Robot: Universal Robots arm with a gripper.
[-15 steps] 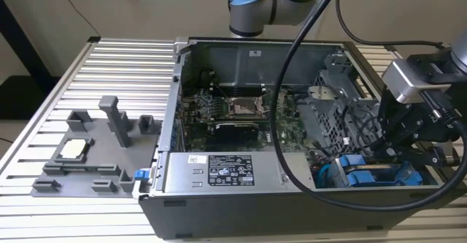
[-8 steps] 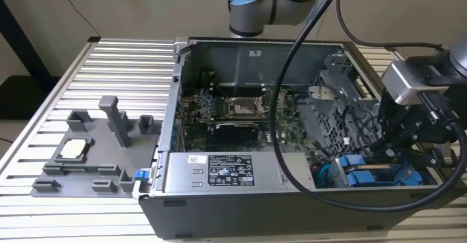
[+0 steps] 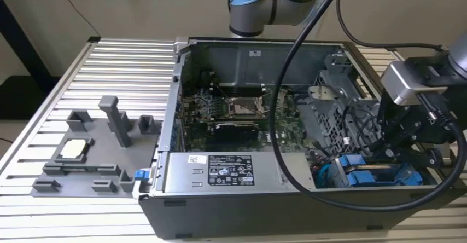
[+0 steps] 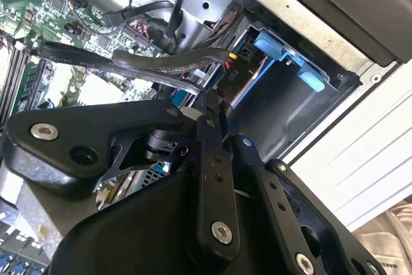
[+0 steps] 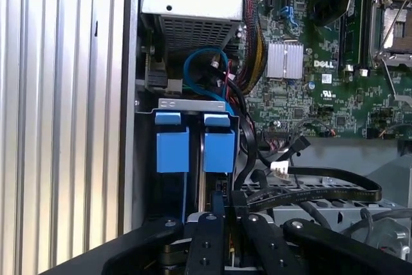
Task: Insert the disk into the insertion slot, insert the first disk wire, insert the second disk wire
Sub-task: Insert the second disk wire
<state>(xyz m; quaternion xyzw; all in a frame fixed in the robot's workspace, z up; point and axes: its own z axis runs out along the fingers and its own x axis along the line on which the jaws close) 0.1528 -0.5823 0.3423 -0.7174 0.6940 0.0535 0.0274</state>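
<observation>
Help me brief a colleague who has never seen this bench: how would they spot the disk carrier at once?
Start at the open computer case on the ribbed metal table. Go to its corner at the exterior view's lower right, where the tool hangs. The disk carrier sits there, the bright blue plastic among grey metal and black cables.

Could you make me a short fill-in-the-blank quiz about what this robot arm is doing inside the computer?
1. The claw hangs over the ____ plastic drive carriers.
2. The computer case lies on a ribbed ____ table.
3. On the exterior view's left sits a ____ fixture with upright posts.
4. A thick black ____ loops across the open case.

Missing words: blue; metal; grey; cable
</observation>
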